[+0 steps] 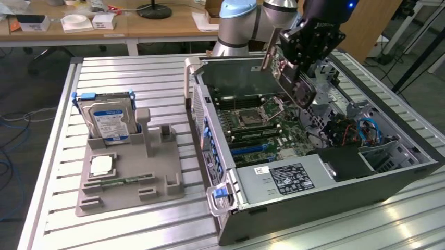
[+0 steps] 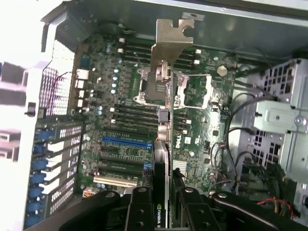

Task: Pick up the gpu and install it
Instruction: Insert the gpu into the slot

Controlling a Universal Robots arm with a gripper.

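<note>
Gripping with the gripper (image 2: pixel 163 204), closed on the gpu (image 2: pixel 169 48), edge-on above the motherboard (image 2: pixel 120 115). From the exterior view's left: hard drive (image 1: pixel 108 122), then open case (image 1: pixel 334 213). Seemingly off-slot; could scrape the motherboard if lowered crooked.

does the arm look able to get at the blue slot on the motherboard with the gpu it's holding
Probably yes: the case is open, the end effector holds the gpu above the motherboard, and nothing visible lies over the blue slot.
</note>
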